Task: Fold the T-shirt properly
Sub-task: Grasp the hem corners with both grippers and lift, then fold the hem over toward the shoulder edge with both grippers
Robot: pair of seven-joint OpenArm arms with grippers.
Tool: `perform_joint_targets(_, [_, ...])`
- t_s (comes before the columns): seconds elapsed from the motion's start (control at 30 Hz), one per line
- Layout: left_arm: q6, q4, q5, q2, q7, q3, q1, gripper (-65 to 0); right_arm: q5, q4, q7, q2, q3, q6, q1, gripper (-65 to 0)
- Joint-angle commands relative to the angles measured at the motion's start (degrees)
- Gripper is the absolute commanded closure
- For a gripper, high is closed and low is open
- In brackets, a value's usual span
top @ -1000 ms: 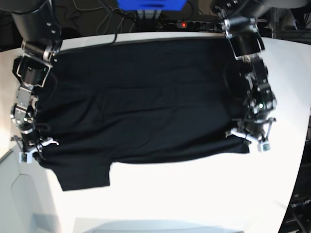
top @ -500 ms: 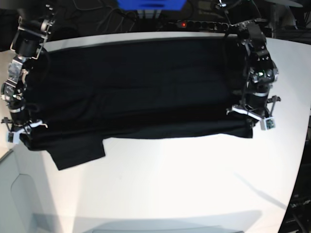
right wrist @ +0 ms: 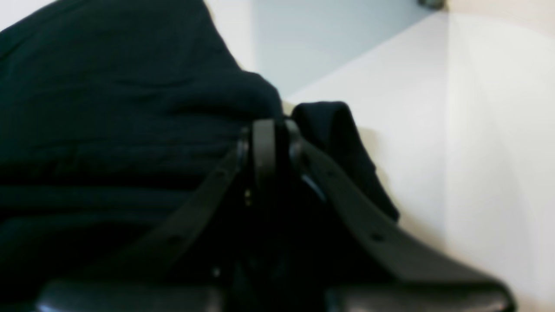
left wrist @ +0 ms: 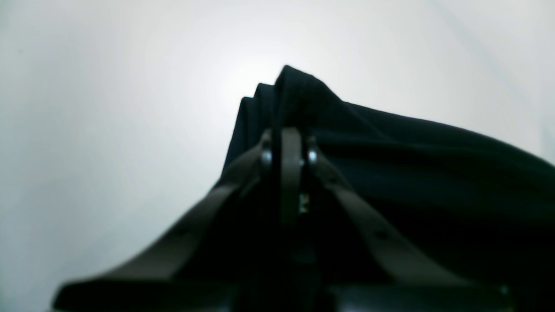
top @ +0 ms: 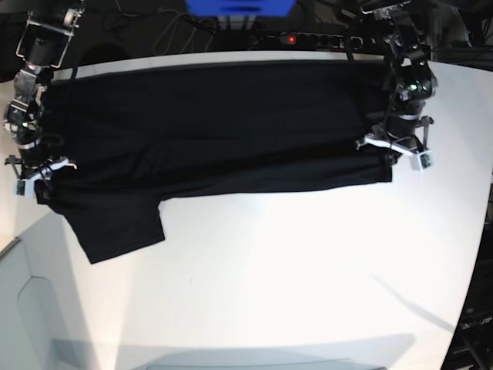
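On white table [top: 308,270], T-shirt [top: 216,131] spans 9 to 3 o'clock, sleeve hanging at 8 | left gripper [top: 397,146] clamped on hem corner | right gripper [top: 35,173] pinching cloth, release unclear | advice: keep both corners level, lay edge flat, no bunching

Base view: high above, looking down on the whole white desk [top: 293,270]. Left wrist view: very close behind the left pincer [left wrist: 288,134], aimed along it at black shirt [left wrist: 433,173] cloth. Right wrist view: equally close behind the right pincer [right wrist: 266,130]. Shared by all three: shirt edge and desk.
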Motion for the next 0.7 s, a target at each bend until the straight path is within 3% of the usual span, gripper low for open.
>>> perform_joint_targets(0.0, [-0.1, 1.0, -0.5, -0.4, -1.5, 0.0, -0.3, 0.0, 0.8, 1.1, 0.4, 1.3, 0.3, -0.3, 1.0, -11.5])
perform_joint_targets(0.1, [-0.1, 1.0, -0.5, -0.4, -1.5, 0.2, -0.3, 0.0, 1.1, 2.7, -2.4, 1.4, 0.8, -0.3, 1.5, -25.4])
perform_joint_targets(0.2, [-0.1, 1.0, -0.5, -0.4, -1.5, 0.2, -0.4, 0.0, 1.1, 7.8, -3.1, 1.2, 4.4, -0.3, 1.1, -34.4])
perform_joint_targets(0.4, [-0.1, 1.0, -0.5, -0.4, -1.5, 0.2, -0.4, 0.0, 0.9, 12.7, -3.3, 0.6, 4.8, -0.3, 2.4, -35.4])
perform_joint_targets(0.67, [-0.1, 1.0, -0.5, -0.4, -1.2, 0.2, -0.3, 0.0, 0.6, 6.2, -10.0, 0.7, -6.9, -0.2, 11.4, -35.6])
